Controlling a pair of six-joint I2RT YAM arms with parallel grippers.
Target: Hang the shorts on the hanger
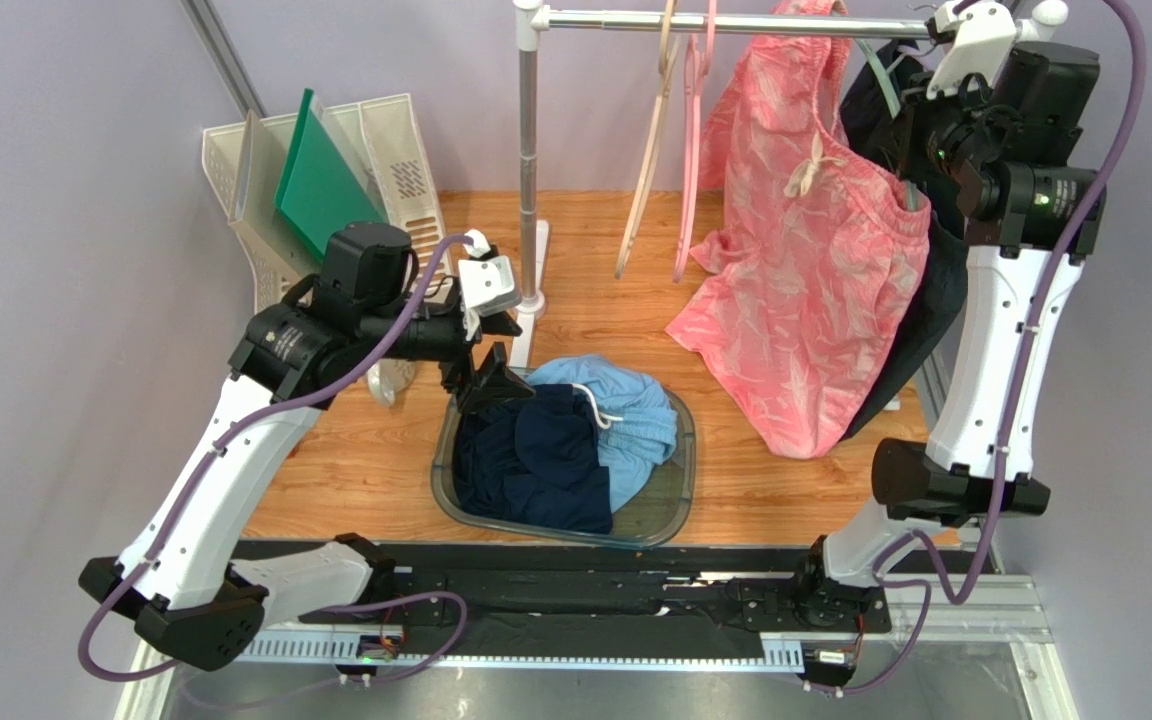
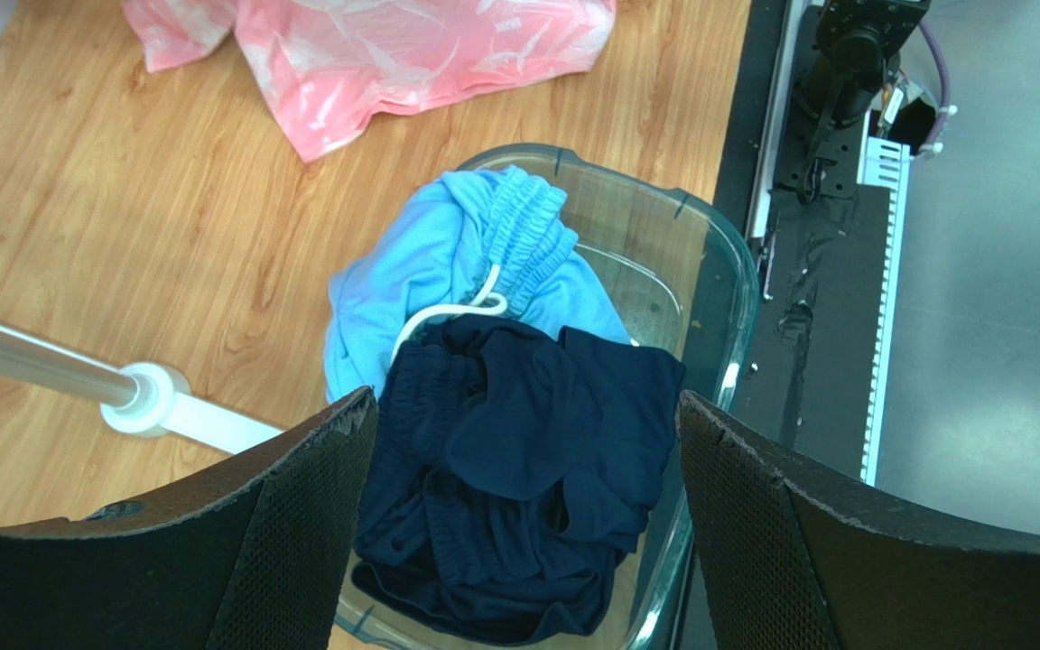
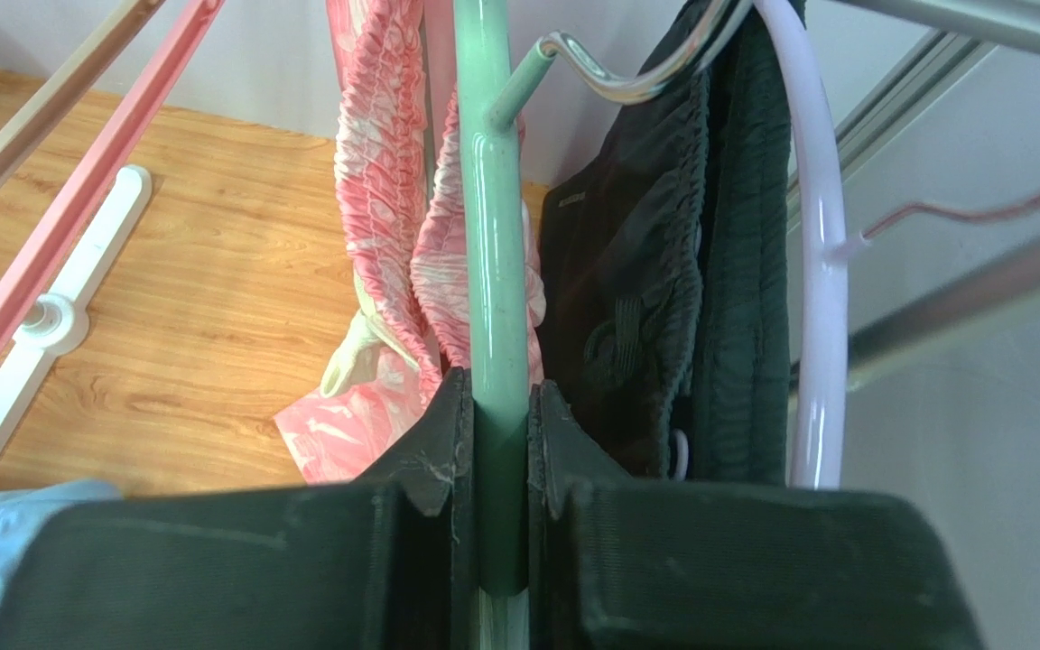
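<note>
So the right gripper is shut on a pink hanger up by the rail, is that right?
No, the colour is wrong: the right gripper is shut on the green hanger, up by the rail. The right wrist view shows it.

We see a robotics lab cell: bare lilac-grey walls (image 1: 71, 180), a wood-topped desk (image 1: 357, 465), and a left arm (image 1: 222, 465) and right arm (image 1: 1003, 345) bolted to a black rail (image 1: 612, 593) at its near edge. A metal clothes rail (image 1: 612, 21) and a clear tub (image 1: 660, 507) of garments (image 1: 560, 458) stand on it.
</note>
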